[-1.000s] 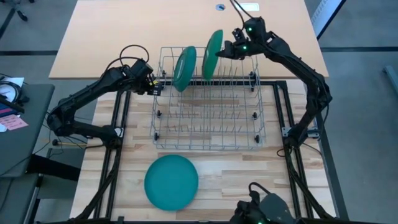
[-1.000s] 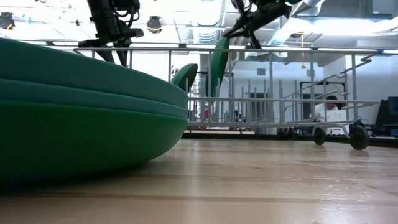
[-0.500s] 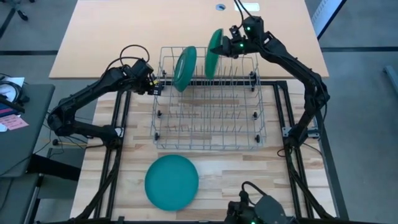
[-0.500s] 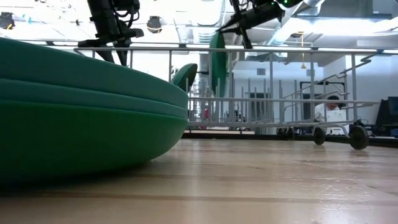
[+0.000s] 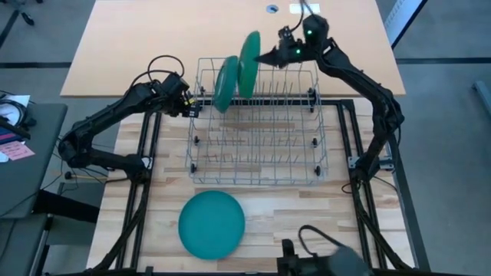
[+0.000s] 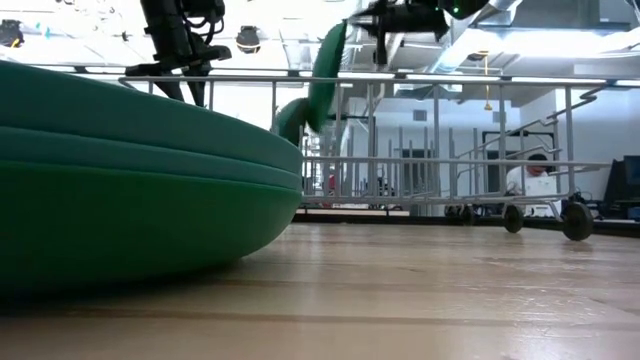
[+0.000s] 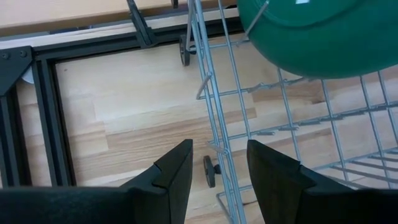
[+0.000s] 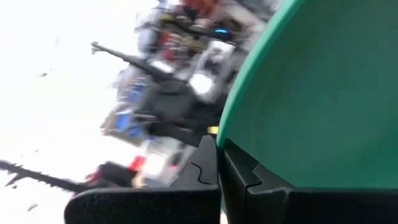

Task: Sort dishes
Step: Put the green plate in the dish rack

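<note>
Two plates now crowd the rack's far-left corner: we swing the green plate, pinched at its rim by our right gripper, leftward until it hangs tilted just beside the racked plate. Slotting looks close. Our left gripper waits at the rack's left edge, fingers apart, empty. A teal plate lies near us.

Green plate: on edge, tilted, its rim pinched between the right gripper's closed fingers. Second green plate: leaning upright, beside it. Teal plate: flat, well apart from both grippers.
</note>
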You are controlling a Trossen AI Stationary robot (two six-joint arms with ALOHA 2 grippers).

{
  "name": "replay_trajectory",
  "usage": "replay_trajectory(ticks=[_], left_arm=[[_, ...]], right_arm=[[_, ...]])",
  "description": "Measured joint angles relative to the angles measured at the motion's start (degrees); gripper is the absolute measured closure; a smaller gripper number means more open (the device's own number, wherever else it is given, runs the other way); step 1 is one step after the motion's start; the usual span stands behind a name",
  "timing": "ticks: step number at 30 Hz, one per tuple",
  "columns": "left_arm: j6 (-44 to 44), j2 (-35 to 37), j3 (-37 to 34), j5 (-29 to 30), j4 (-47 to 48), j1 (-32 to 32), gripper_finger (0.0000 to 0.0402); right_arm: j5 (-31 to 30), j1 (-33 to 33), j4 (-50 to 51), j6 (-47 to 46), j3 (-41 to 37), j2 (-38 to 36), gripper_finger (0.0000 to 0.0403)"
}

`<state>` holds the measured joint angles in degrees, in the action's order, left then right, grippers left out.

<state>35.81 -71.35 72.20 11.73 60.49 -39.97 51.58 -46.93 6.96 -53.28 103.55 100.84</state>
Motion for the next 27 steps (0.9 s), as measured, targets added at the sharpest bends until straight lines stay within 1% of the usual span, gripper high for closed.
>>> replay_trajectory(ticks=[3,5,6,8,10,12,17,20,24,27], left_arm=[[0.0,0.0,0.0,-0.5,0.02,0.0,0.0256],[0.0,0.0,0.0,-0.59,0.13,0.0,0.0256],[0.0,0.0,0.0,-0.59,0.11,0.0,0.0256],[0.0,0.0,0.0,-0.63,0.11,0.0,0.0256],[0.06,0.0,0.0,-0.64,0.11,0.0,0.0255],[0.25,0.0,0.0,-0.64,0.12,0.0,0.0255],[0.44,-0.01,0.0,-0.65,0.22,0.0,0.0255],[0.67,0.0,0.0,-0.66,0.48,0.0,0.0255],[0.67,0.0,0.0,-0.42,0.48,0.0,0.0255],[1.01,-0.02,0.0,-0.1,0.46,0.0,0.0255]], right_arm=[[2.14,-1.06,-13.56,-8.21,0.18,-0.43,0.0402],[3.7,-2.66,-20.13,-13.38,0.32,-0.61,0.0402],[4.26,-3.43,-22.08,-15.29,0.32,-0.61,0.0402],[4.38,-4.69,-22.31,-17.04,0.3,-0.54,0.0402],[5.2,-5.59,-19.74,-16.76,0.18,-0.39,0.0402],[6.86,-5.88,-14.47,-13.8,0.15,-0.51,0.0402],[8.79,-5.83,6.85,1.28,0.15,-0.74,0.0403],[8.67,-6.21,14.61,8.04,0.08,-0.57,0.0403],[8.95,-6.53,15.6,10.02,-0.53,-0.33,0.0403],[9.62,-5.72,10.61,6.34,-3.82,-0.17,0.0403]])
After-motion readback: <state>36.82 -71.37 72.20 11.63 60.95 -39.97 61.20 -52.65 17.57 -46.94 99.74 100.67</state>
